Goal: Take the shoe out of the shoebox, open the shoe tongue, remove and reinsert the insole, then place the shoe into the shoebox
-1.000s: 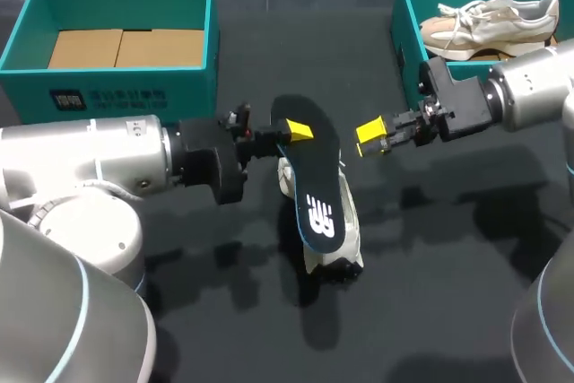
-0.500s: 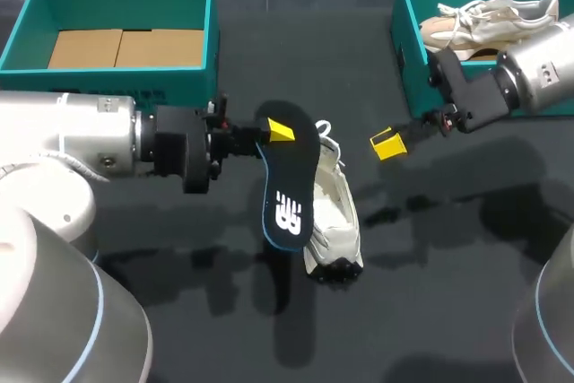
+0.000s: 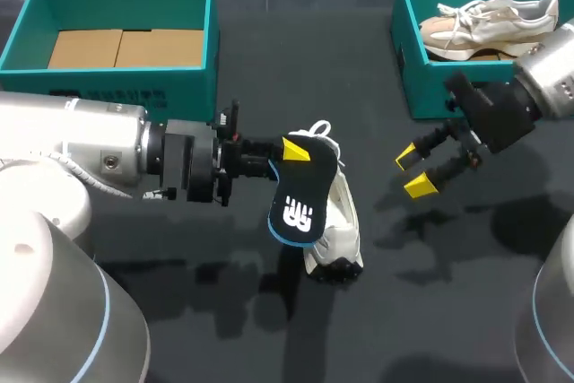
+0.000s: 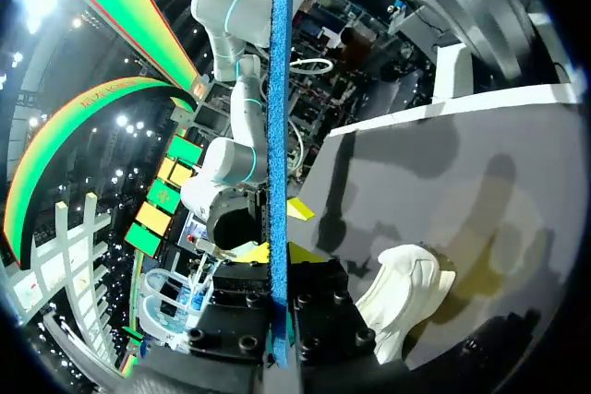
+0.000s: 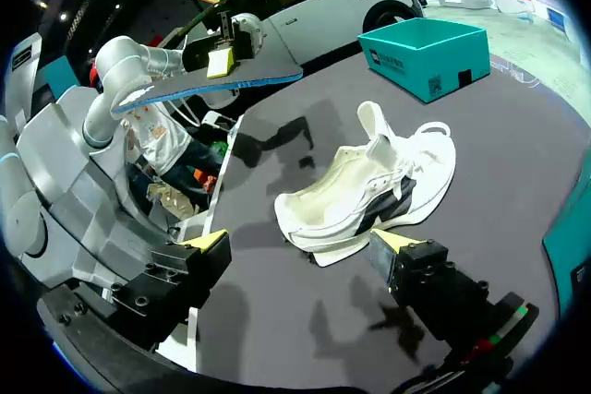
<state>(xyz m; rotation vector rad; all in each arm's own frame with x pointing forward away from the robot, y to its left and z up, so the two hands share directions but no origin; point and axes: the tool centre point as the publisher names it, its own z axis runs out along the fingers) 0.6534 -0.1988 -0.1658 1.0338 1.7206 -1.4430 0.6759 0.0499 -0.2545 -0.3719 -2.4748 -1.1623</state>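
Dark tabletop (image 3: 269, 329) carries two teal shoeboxes in the head view: the left shoebox (image 3: 193, 87) at 10 o'clock, lined with brown cardboard (image 3: 126, 47), and the right shoebox (image 3: 405, 60) at 2 o'clock, with a second shoe (image 3: 493, 24) lying in it. At the centre, out of both boxes, sits the white shoe (image 3: 339, 221), its long axis running near 12 to 6 o'clock, laces and toe toward 12, heel toward 6. The left gripper (image 3: 291, 152) comes in from 9 o'clock and is clamped on the black, blue-edged insole (image 3: 298, 199) at its 12 o'clock end, and the logo end hangs toward 6 o'clock. From above, the insole overlaps the shoe's 9 o'clock side and its height cannot be judged. The right wrist view settles that: there the insole (image 5: 222, 85) appears nearly edge-on, raised clear of the table and of the shoe (image 5: 369, 191), whose tongue stands up and whose opening is bare. In the left wrist view the insole (image 4: 279, 89) is a thin blue line pinched between the fingers and running straight ahead, with the shoe (image 4: 406, 297) below and beside it. The right gripper (image 3: 413, 172) hangs at 3 o'clock, near the right shoebox, its fingers spread wide and holding nothing.
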